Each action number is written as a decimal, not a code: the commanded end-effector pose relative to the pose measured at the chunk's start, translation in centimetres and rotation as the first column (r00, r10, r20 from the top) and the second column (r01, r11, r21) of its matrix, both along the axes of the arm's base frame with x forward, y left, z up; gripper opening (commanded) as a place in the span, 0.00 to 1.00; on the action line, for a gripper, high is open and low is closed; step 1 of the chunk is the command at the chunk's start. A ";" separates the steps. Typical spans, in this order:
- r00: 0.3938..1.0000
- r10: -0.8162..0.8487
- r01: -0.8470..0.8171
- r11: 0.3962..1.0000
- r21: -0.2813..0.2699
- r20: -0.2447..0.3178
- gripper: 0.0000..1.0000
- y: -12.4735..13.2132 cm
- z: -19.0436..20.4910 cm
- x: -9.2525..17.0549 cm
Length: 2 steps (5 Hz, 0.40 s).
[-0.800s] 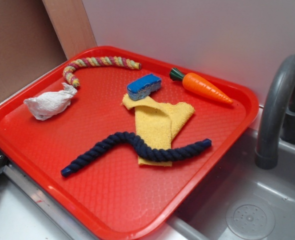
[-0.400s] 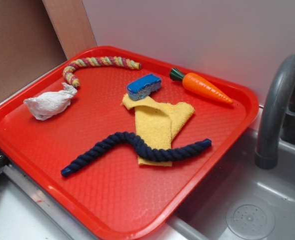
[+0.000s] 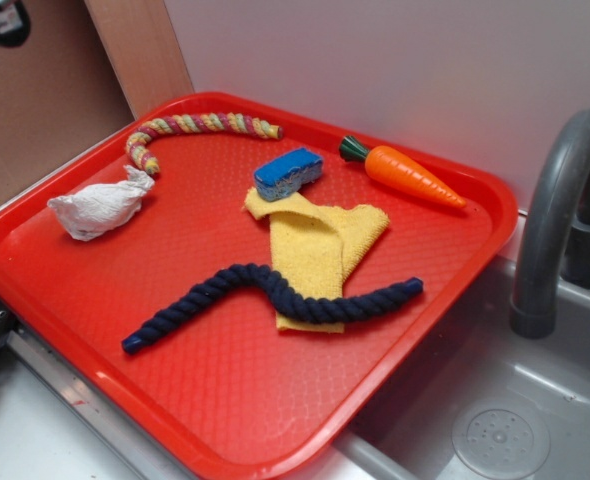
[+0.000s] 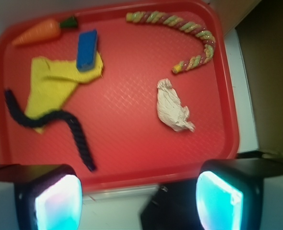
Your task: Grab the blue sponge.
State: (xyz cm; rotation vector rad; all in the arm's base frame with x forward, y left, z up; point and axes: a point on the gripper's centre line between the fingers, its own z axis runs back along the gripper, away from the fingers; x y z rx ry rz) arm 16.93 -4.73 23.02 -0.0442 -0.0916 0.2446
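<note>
The blue sponge (image 4: 87, 50) lies on the red tray (image 4: 132, 158), far ahead of my hand (image 4: 139, 199) and off to its left in the wrist view, one end resting on a corner of the yellow cloth (image 4: 53, 88). Just beyond it is the toy carrot (image 4: 38, 31); nearer me, the dark navy rope (image 4: 60, 125) snakes across the cloth's lower edge. To the right of the hand's line sit a crumpled white wad (image 4: 172, 109) and the striped rope (image 4: 189, 33), both well apart from the sponge.

My hand is open, empty, its two lit fingers (image 4: 57, 203) spread wide and hanging short of the tray's near rim. How high it sits I can't judge well; the wrist picture is soft.

I see two risks from here. Closing low could pinch the cloth along with the sponge and drag it. Coming in skewed could nudge the light sponge toward the carrot instead of straddling it.
</note>
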 end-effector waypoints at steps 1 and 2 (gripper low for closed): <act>0.998 0.031 -0.034 0.998 0.048 0.061 1.00 -4.8 -2.4 6.8; 0.998 0.043 -0.046 0.996 0.075 0.048 1.00 -5.4 -5.4 10.0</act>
